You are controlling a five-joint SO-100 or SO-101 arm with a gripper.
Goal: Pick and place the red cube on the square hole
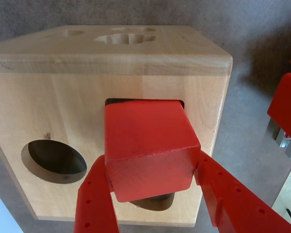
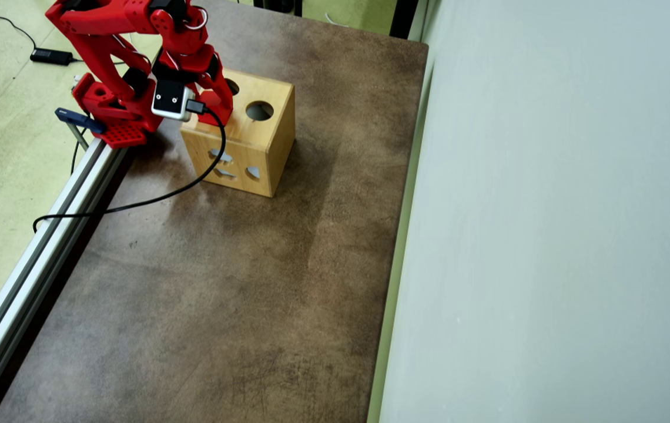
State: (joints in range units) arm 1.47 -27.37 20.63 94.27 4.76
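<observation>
In the wrist view the red cube (image 1: 148, 145) sits clamped between my two red fingers, and my gripper (image 1: 150, 162) is shut on it. The cube hangs right over the pale wooden box (image 1: 53, 111) and covers most of the square hole (image 1: 111, 101), of which only a dark strip along the top edge shows. A round hole (image 1: 53, 160) lies to the left, and a rounded-triangle hole (image 1: 157, 201) peeks out under the cube. In the overhead view my gripper (image 2: 217, 103) is over the box (image 2: 241, 141) near its left side. The arm hides the cube and the square hole there.
The box stands on a brown table (image 2: 223, 282). An aluminium rail (image 2: 47, 235) runs along the table's left edge by the arm's base (image 2: 111, 117). A black cable (image 2: 135, 202) loops across the table. A pale panel (image 2: 546, 235) borders the right side.
</observation>
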